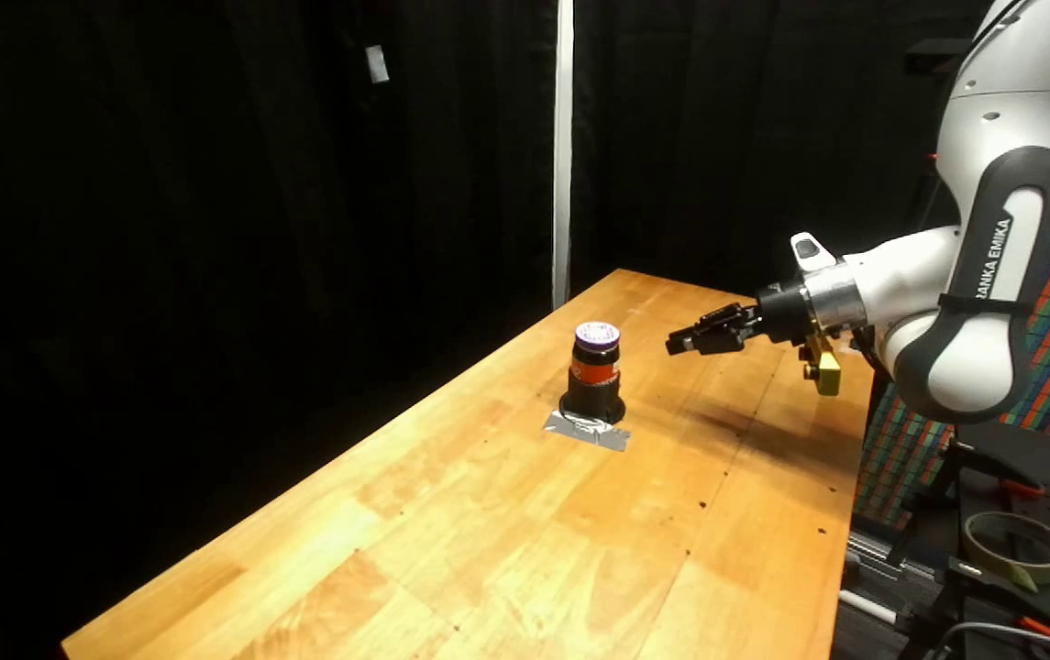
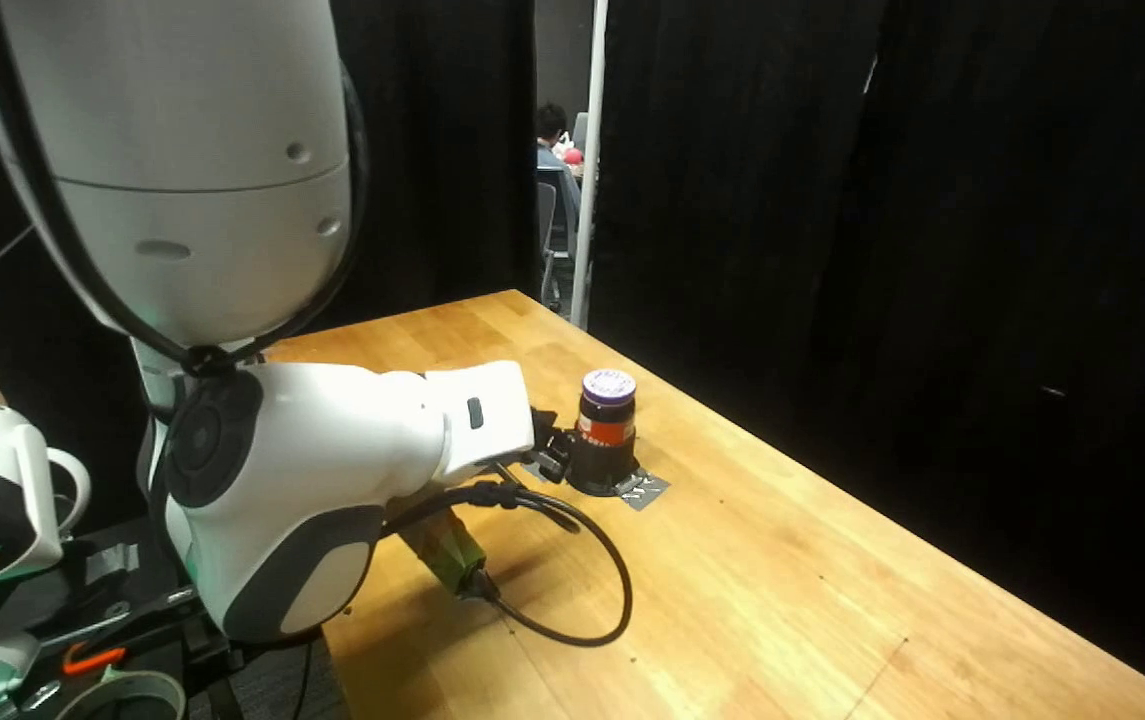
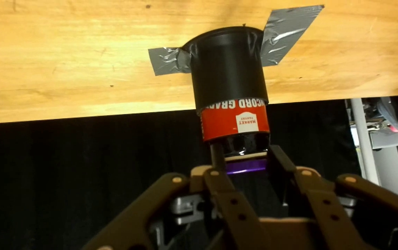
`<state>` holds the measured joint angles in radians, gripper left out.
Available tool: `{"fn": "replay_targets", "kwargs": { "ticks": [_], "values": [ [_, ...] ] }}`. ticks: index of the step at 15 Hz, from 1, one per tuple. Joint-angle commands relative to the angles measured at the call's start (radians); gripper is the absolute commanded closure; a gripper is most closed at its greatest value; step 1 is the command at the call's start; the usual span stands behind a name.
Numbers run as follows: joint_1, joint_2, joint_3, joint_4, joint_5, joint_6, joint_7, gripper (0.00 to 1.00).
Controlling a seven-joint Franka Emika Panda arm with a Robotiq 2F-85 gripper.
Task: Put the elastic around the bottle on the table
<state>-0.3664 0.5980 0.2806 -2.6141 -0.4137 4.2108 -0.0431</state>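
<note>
The bottle, a dark jar with an orange-red label and a purple lid, stands upright in a black round holder in both exterior views (image 1: 595,373) (image 2: 606,431). It appears upside down in the wrist view (image 3: 235,119). The holder (image 3: 228,69) is fixed to the wooden table (image 1: 488,513) with grey tape. My gripper (image 1: 677,346) is partly open and apart from the jar, about lid height. In the wrist view its fingertips (image 3: 245,148) frame the lid. A thin cream band is stretched between the fingertips; it is the elastic.
Grey tape strips (image 3: 291,29) lie beside the holder. A black cable loop (image 2: 622,600) hangs below the wrist over the table. A roll of tape (image 1: 1017,547) and clamps lie on a dark side surface beyond the table edge. Black curtains and a white pole (image 1: 563,156) stand behind.
</note>
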Motion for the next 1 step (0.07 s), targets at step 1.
{"fn": "replay_targets", "kwargs": {
  "ticks": [1],
  "values": [
    [0.099, -0.014, -0.092, 0.006, -0.013, 0.017, 0.059, 0.61]
  ]
}}
